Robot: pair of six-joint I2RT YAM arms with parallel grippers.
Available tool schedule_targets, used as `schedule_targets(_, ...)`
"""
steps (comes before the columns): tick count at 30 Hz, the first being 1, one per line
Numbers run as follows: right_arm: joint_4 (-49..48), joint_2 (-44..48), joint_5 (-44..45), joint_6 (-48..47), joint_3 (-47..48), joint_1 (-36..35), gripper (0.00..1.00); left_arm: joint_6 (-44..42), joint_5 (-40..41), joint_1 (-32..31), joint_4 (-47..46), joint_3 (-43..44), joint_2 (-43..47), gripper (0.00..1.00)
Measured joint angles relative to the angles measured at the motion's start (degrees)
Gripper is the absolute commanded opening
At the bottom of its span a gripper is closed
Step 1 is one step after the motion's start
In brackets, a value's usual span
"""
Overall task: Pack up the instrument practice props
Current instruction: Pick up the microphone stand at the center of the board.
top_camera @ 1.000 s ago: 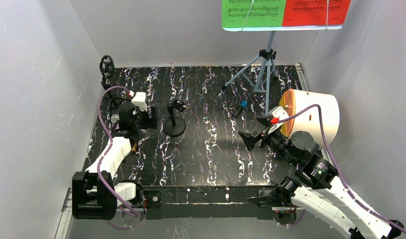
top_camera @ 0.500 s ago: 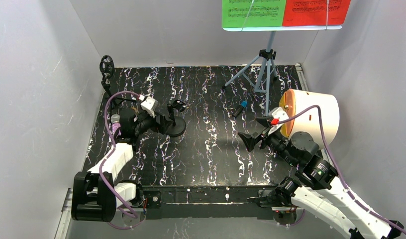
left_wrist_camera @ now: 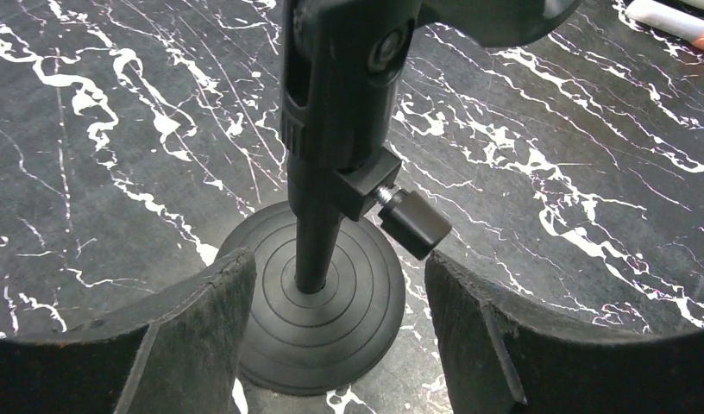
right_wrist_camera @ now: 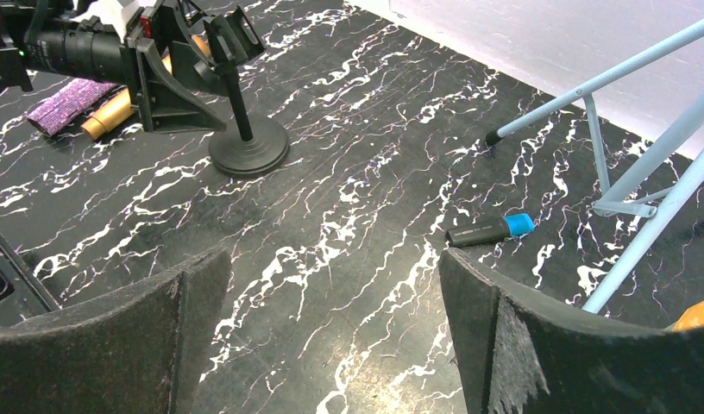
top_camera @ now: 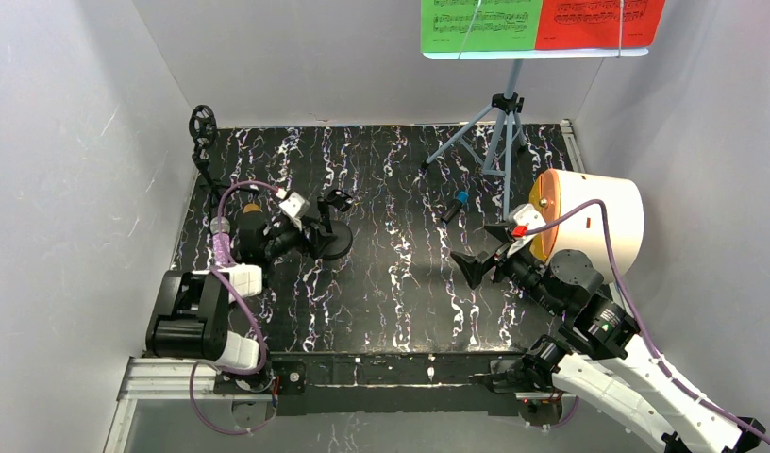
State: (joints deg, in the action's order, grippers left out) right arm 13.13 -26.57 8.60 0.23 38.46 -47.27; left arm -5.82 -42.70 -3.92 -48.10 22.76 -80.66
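A black mic mount (top_camera: 332,238) with a round base stands left of centre. My left gripper (top_camera: 315,229) is open, with a finger on each side of the post (left_wrist_camera: 317,246) just above the base (left_wrist_camera: 331,323), not touching it. The purple glitter microphone (right_wrist_camera: 68,93) and the gold microphone (right_wrist_camera: 116,112) lie behind the left gripper. A second mic mount (top_camera: 203,123) stands at the back left corner. The pale blue music rack (top_camera: 502,123) stands at the back right and holds the green sheet (top_camera: 478,24) and the red sheet (top_camera: 598,21). My right gripper (top_camera: 474,267) is open and empty above the table.
A white round container (top_camera: 594,217) with an orange inside lies on its side at the right edge. A black marker with a blue cap (top_camera: 454,206) lies near the tripod legs (right_wrist_camera: 642,172). White walls enclose the table on three sides.
My left arm has swung right, bringing its open gripper up to the mic mount's post. The right arm has not moved.
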Motion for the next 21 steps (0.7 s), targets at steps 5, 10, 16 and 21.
schedule_targets(5, 0.0, -0.02, 0.0, 0.0, 0.0, 0.0, 0.99, 0.46, -1.46, -0.63, -5.01, 0.15, -3.17, 0.63)
schedule_targets(10, -0.02, -0.33, 0.0, 0.0, 0.0, 0.0, 0.99, 0.37, -1.57, -2.01, -9.38, 1.18, -5.51, 0.49)
schedule_targets(16, -0.02, -1.2, 0.02, 0.0, -0.02, 0.0, 0.99, -0.94, 0.33, -2.95, -13.77, 1.75, -9.9, 0.21)
schedule_targets(21, 0.0, -1.88, 0.07, -0.04, -0.07, 0.0, 0.99, -0.04, 1.86, -3.3, -16.28, 1.64, -11.32, 0.09)
